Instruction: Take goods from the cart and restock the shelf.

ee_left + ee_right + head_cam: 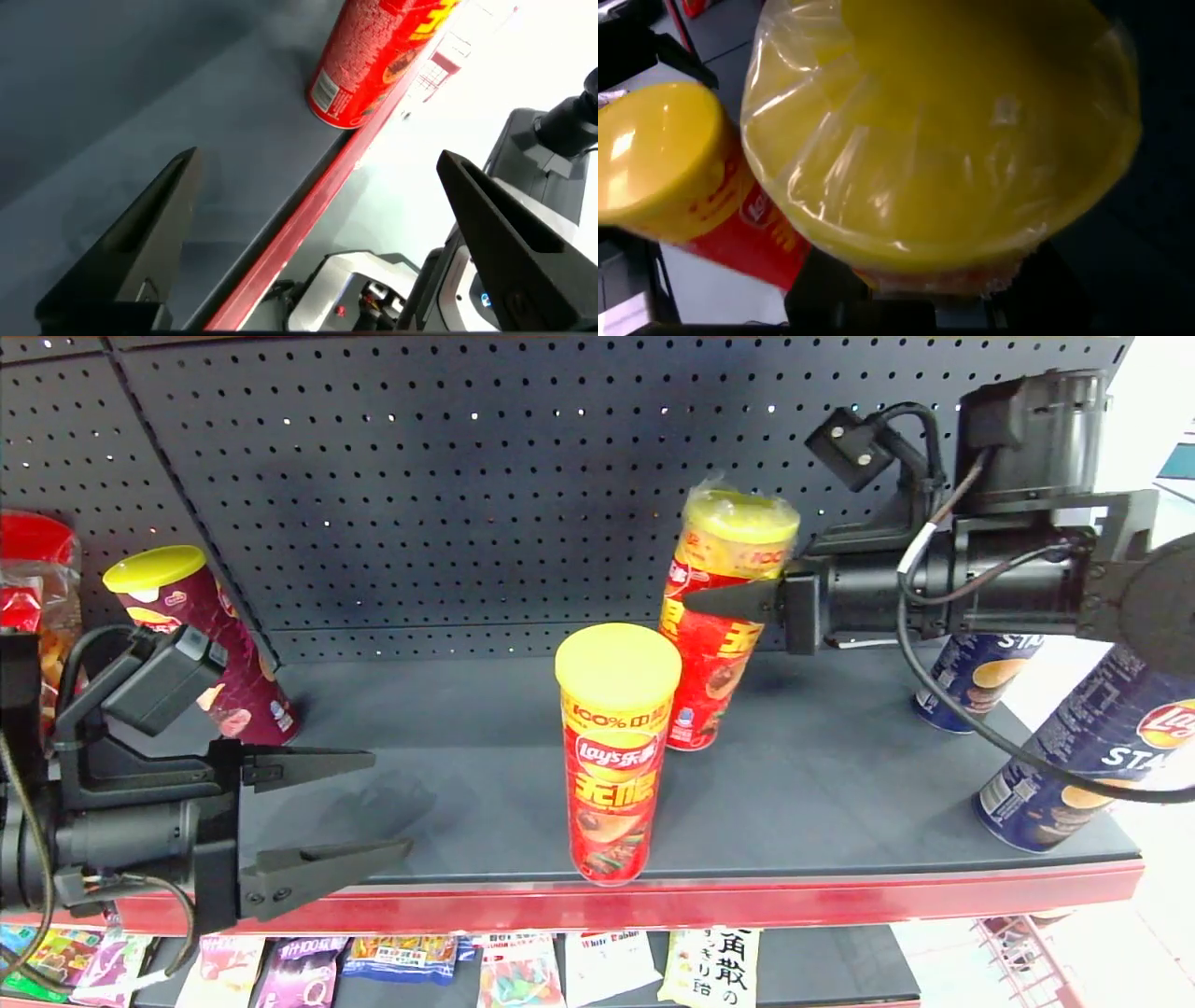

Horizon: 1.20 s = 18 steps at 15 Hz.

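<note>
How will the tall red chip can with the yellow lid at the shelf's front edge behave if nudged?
The tall red yellow-lidded chip can is narrow and upright, so a high nudge would probably tip it. It stands at the shelf's red front lip, so it might fall off. Lying down, it would likely roll.

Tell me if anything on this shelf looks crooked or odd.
The back red can, held in the right gripper, tilts, top toward the right, while the front red can stands upright. Clear wrap sits crumpled over the tilted can's lid.
</note>
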{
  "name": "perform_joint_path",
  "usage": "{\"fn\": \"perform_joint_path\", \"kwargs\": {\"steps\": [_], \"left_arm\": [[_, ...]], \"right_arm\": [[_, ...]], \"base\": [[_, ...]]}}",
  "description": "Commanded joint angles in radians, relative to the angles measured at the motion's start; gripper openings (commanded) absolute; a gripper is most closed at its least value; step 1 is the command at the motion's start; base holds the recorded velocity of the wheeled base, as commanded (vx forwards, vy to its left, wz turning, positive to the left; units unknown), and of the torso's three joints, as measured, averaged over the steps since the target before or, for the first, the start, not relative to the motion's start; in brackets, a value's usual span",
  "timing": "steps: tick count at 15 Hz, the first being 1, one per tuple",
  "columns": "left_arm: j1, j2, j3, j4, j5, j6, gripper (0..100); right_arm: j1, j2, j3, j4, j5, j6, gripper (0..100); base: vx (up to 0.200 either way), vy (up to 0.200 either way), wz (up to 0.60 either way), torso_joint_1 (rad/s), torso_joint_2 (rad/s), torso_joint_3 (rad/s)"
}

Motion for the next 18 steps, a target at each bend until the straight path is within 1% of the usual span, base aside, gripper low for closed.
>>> {"fn": "perform_joint_path", "kwargs": {"steps": [1, 3, 6, 17, 18], "left_arm": [[0.003, -0.023, 0.007, -0.001, 0.003, 0.001, 100], [0.003, -0.026, 0.008, 0.0, 0.003, -0.001, 100], [0.005, -0.025, -0.001, 0.0, 0.003, -0.001, 100], [0.003, -0.023, -0.002, -0.001, 0.003, 0.001, 100], [0.003, -0.023, -0.002, -0.001, 0.001, 0.001, 100]], "right_arm": [[0.015, 0.123, -0.089, 0.0, 0.006, -0.001, 0], [0.033, 0.157, -0.124, 0.0, 0.004, -0.001, 0], [0.049, 0.174, -0.129, -0.001, 0.004, -0.002, 0], [0.019, 0.182, -0.115, 0.0, 0.004, -0.02, 0], [0.019, 0.18, -0.112, 0.0, 0.004, -0.022, 100]], "base": [[0.0, 0.0, 0.0, 0.0, 0.0, 0.0], [0.0, 0.0, 0.0, 0.0, 0.0, 0.0], [0.0, 0.0, 0.0, 0.0, 0.0, 0.0], [0.0, 0.0, 0.0, 0.0, 0.0, 0.0], [0.0, 0.0, 0.0, 0.0, 0.0, 0.0]]}}
